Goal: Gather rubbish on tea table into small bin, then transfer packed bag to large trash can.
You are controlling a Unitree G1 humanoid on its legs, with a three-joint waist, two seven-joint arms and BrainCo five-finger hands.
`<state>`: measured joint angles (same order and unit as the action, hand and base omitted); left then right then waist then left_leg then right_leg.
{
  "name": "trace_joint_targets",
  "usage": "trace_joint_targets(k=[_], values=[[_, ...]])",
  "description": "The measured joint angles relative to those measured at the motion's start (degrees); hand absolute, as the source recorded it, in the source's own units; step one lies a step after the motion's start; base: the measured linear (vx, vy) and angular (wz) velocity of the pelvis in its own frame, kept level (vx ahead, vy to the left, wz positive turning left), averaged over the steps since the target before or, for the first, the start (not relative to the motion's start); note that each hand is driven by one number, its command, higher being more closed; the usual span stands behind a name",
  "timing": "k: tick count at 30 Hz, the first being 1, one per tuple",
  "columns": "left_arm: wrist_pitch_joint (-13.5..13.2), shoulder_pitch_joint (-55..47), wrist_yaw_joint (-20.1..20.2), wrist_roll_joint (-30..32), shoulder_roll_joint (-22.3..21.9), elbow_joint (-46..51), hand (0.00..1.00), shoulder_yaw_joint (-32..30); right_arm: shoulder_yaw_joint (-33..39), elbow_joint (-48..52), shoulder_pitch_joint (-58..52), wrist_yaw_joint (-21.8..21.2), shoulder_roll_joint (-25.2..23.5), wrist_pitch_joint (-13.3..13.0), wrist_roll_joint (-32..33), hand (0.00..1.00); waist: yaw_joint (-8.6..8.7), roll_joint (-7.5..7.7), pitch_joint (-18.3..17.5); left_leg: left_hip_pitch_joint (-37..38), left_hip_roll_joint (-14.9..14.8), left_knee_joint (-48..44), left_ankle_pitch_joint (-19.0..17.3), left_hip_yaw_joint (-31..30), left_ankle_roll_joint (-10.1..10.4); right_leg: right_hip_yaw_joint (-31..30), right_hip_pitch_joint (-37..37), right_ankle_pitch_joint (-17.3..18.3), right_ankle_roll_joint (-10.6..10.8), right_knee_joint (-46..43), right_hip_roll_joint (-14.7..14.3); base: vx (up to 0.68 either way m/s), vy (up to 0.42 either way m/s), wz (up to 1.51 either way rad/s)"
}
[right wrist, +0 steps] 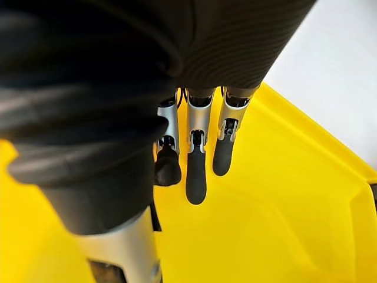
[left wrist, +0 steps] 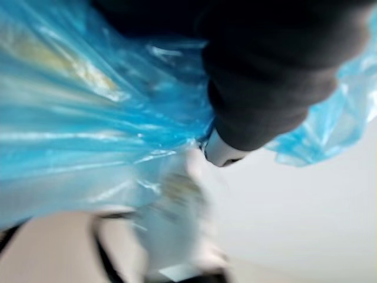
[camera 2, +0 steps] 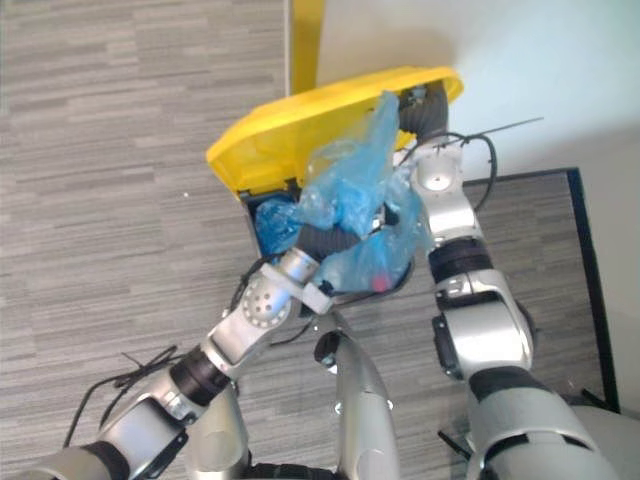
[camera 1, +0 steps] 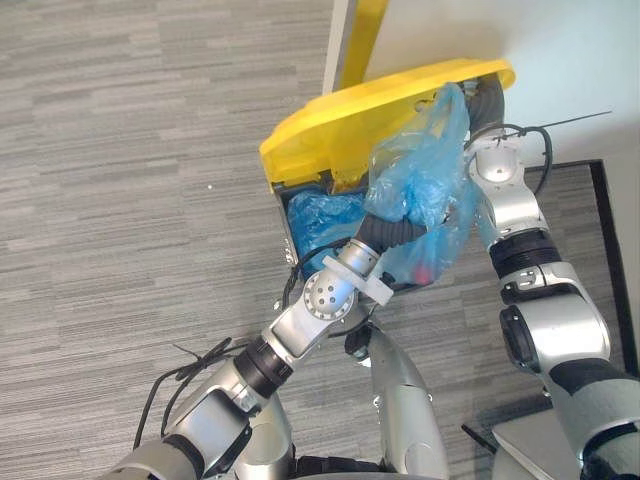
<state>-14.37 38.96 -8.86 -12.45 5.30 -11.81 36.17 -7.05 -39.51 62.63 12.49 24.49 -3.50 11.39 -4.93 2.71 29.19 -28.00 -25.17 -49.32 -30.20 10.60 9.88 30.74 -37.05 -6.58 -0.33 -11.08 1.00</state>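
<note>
Blue bag swallows left hand, grip unreadable; right hand fingers straight against yellow lid.

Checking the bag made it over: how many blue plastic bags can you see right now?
2. One packed bag is bunched around the left hand over the trash can opening. One liner bag sits inside the can under the raised yellow lid. More could be hidden beneath.

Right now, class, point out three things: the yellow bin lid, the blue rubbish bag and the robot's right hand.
yellow bin lid (camera 1: 350, 115): left eye view, middle of its broad face.
blue rubbish bag (camera 1: 425, 165): left eye view, its bunched upper part.
right hand (right wrist: 197, 147): right wrist view, on a silver finger.
</note>
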Motion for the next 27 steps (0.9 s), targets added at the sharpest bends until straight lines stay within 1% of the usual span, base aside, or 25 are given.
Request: trace_joint_targets(k=[2,4,6,7,9,10,14,16,19,22,24,26,27], values=[[0.8,1.5,-0.1,1.0,-0.6,-3.2,1.0,-1.9,0.1,2.0,0.0,0.6,-0.6,0.0,0.0,0.0,0.39,0.41,0.1,-0.9,-0.2,-0.6,-0.1,0.3,0.2,-0.3,-1.3,0.1,0.1,-0.9,0.1,-0.02,-0.042,-0.11],[1.3,3.0,-0.9,1.2,-0.7,-5.9,1.0,-3.6,0.3,3.9,0.0,1.3,-1.3,0.0,0.0,0.0,1.14,0.75,0.3,-2.0,-0.4,-1.1,-0.2,0.4,0.4,-0.4,-2.4,0.1,0.0,-1.3,0.2,-0.02,-0.029,-0.09],[1.8,4.0,-1.0,1.5,-0.8,-9.1,1.0,-5.2,0.7,5.4,0.2,1.6,-2.4,0.0,0.0,0.0,1.65,1.66,0.8,-2.4,-0.4,-1.4,-0.2,0.9,0.5,-0.7,-3.3,0.1,0.1,-1.9,0.4,-0.01,-0.037,-0.06],[2.7,4.2,-1.0,2.7,-1.1,-11.1,1.0,-6.2,1.5,6.3,0.2,1.7,-2.5,0.0,0.0,0.0,1.79,1.79,0.8,-3.2,-0.6,-1.7,-0.2,0.7,0.5,-0.7,-4.0,0.2,0.2,-2.5,0.6,-0.01,-0.039,-0.01],[3.1,4.2,-1.0,3.5,-1.1,-12.6,1.0,-6.6,2.3,7.2,0.2,1.7,-2.8,0.0,0.0,0.0,1.82,1.81,0.9,-3.7,-0.7,-2.0,-0.2,0.6,0.5,-0.7,-4.6,0.2,0.2,-2.8,0.6,-0.02,-0.064,0.01],[3.7,4.2,-1.0,4.4,-1.5,-14.6,0.0,-8.4,2.5,7.7,0.5,2.1,-3.4,0.0,0.0,0.0,1.81,1.83,0.9,-4.4,-0.9,-2.3,-0.2,0.6,0.5,-0.6,-5.1,0.2,0.3,-2.9,0.7,-0.02,-0.065,-0.01],[4.4,4.2,-1.1,6.8,-1.7,-17.3,0.0,-11.6,2.4,7.8,0.9,2.2,-4.5,0.0,0.0,0.0,2.05,1.84,0.9,-5.2,-1.2,-2.9,-0.3,-0.1,0.5,-0.1,-5.3,0.3,0.2,-3.3,0.7,-0.02,-0.057,0.04],[5.4,4.2,-1.4,9.6,-1.7,-18.7,0.0,-13.8,2.4,9.9,0.9,2.2,-5.5,0.0,0.0,0.0,1.98,1.84,0.9,-5.2,-1.3,-2.9,-0.3,-0.1,0.5,-0.1,-5.4,0.5,0.1,-3.5,0.8,-0.02,-0.067,0.03],[6.3,4.2,-2.5,13.2,-1.9,-20.1,0.0,-15.2,2.4,10.5,0.9,2.2,-6.0,0.0,0.0,0.0,1.99,1.83,0.9,-5.2,-1.3,-2.9,-0.3,-0.1,0.5,-0.1,-5.4,0.5,0.1,-3.5,0.8,-0.02,-0.06,0.01],[7.4,4.2,-2.6,17.5,-2.1,-21.2,0.0,-15.6,2.4,10.5,0.9,2.1,-6.2,0.0,0.0,0.0,2.01,1.83,0.9,-5.2,-1.4,-2.9,-0.3,-0.1,0.5,0.0,-5.4,0.5,0.1,-3.6,0.8,-0.02,-0.069,0.0],[8.3,4.2,-2.6,22.2,-2.5,-21.8,0.0,-16.5,2.4,10.5,0.9,2.1,-6.4,0.0,0.0,0.0,2.05,1.83,0.9,-5.2,-1.4,-2.9,-0.3,-0.1,0.5,0.0,-5.4,0.5,0.1,-3.6,0.8,-0.02,-0.06,0.01],[9.0,4.3,-3.3,25.5,-2.8,-22.6,0.0,-17.0,2.4,10.5,0.9,2.1,-6.5,0.0,-0.1,0.0,2.04,1.83,0.9,-5.2,-1.4,-2.9,-0.3,-0.1,0.5,0.0,-5.4,0.5,0.1,-3.7,0.8,-0.02,-0.066,0.01],[10.0,4.3,-3.3,27.6,-2.8,-22.8,0.0,-17.0,2.4,10.5,0.9,2.0,-6.5,0.0,-0.1,0.0,2.03,1.83,0.9,-5.1,-1.4,-2.9,-0.3,-0.1,0.5,0.0,-5.4,0.5,0.1,-3.8,0.8,-0.02,-0.059,0.01]])
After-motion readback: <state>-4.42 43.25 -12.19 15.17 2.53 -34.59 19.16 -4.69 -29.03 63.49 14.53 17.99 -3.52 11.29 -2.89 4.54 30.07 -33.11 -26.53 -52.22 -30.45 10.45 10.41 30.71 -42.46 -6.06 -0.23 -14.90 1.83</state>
